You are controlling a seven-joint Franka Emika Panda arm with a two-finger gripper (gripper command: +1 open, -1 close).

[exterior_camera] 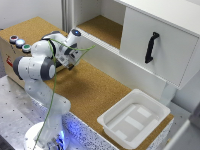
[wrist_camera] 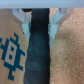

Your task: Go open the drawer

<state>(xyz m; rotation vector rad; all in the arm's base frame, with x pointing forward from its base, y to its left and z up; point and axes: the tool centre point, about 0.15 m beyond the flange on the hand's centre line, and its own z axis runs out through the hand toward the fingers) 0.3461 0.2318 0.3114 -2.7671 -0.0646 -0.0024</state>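
The drawer [exterior_camera: 157, 45] is a white box front at the exterior view's upper right, with a black vertical handle [exterior_camera: 151, 47]. My gripper [exterior_camera: 71, 64] hangs low over the cork table [exterior_camera: 95, 90] at the exterior view's left, far from the handle. In the wrist view the gripper [wrist_camera: 40, 22] is open: its two pale fingertips [wrist_camera: 24, 21] stand apart with nothing between them, over a dark strip. The drawer is out of the wrist view.
A cardboard box [exterior_camera: 12, 52] with coloured buttons [exterior_camera: 20, 43] stands beside the arm; its blue print [wrist_camera: 11, 50] shows in the wrist view. A white plastic tray [exterior_camera: 134, 119] sits at the table's front right. A white shelf recess [exterior_camera: 102, 27] lies behind.
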